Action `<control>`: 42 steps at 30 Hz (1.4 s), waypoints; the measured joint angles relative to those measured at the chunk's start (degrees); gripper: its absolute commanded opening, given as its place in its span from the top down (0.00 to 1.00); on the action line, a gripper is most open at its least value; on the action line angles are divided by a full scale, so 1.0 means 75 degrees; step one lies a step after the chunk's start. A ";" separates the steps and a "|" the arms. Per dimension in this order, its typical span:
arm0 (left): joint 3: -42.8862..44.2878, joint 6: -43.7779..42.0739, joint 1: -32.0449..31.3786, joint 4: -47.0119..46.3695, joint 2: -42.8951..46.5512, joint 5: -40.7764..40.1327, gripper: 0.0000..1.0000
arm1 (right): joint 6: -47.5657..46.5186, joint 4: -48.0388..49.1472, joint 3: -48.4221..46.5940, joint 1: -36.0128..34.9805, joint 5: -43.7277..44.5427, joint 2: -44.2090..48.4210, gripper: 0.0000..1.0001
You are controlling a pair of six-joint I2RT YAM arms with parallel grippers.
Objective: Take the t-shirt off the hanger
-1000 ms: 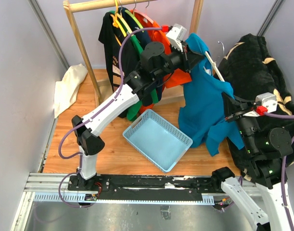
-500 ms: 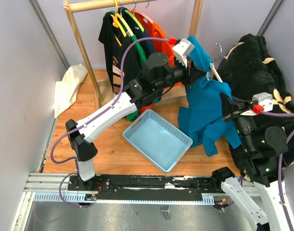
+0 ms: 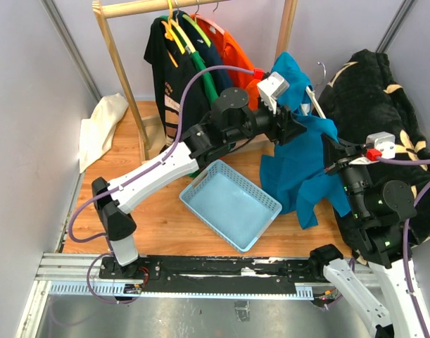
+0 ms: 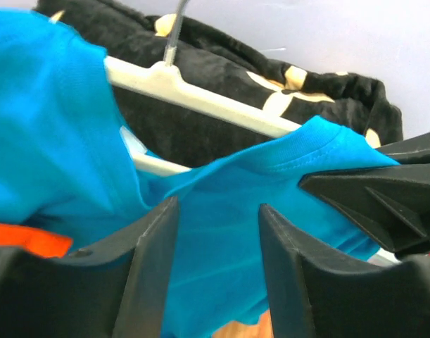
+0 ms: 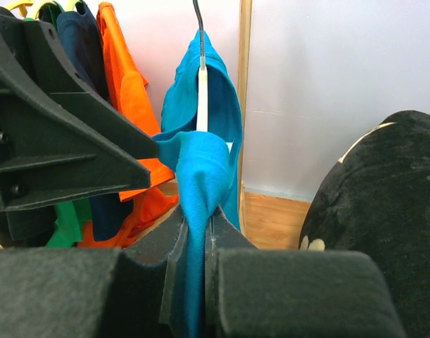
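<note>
My right tool pinches the blue t-shirt just below the white hanger, so I can pull it off. My left tool is apart, close to the hanger, maybe to steady it.

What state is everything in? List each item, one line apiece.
blue t-shirt: partly off, still draped on the hanger
white hanger: off the rail, one arm bare
right gripper: shut on the t-shirt
left gripper: open, at the t-shirt
blue basket: upright, empty
rail shirts: hanging on the rail
white cloth: crumpled
</note>
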State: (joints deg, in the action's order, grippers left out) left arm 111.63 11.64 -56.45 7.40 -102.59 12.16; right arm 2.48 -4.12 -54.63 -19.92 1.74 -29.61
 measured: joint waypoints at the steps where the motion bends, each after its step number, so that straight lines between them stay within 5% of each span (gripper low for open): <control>1: -0.0219 0.0023 0.0000 -0.0079 0.0143 -0.0117 0.33 | 0.0000 -0.0003 0.0000 0.0000 0.0000 0.0012 0.99; 7: -0.1070 -0.0160 0.0000 -0.0697 0.0947 -0.0772 0.11 | -0.0017 -0.0026 0.0000 0.0000 -0.0003 0.0070 0.99; 12: -0.1151 -0.0527 0.0000 -0.1580 0.1227 -0.0938 0.07 | -0.0050 -0.0064 0.0000 0.0000 -0.0055 0.0114 0.99; 36: -0.0379 -0.2247 0.0000 -0.2911 -0.0082 -0.0641 0.12 | 0.0026 -0.0067 0.0000 0.0000 -0.0720 0.0210 0.99; 42: 0.0038 -0.2311 0.0000 -0.2949 -0.0326 -0.0603 0.22 | 0.0035 -0.0070 0.0000 0.0000 -0.0775 0.0227 0.99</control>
State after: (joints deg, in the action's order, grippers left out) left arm 111.92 -5.69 -56.45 -14.72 -105.03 7.64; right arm 2.74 -4.64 -54.63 -19.92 -4.08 -27.90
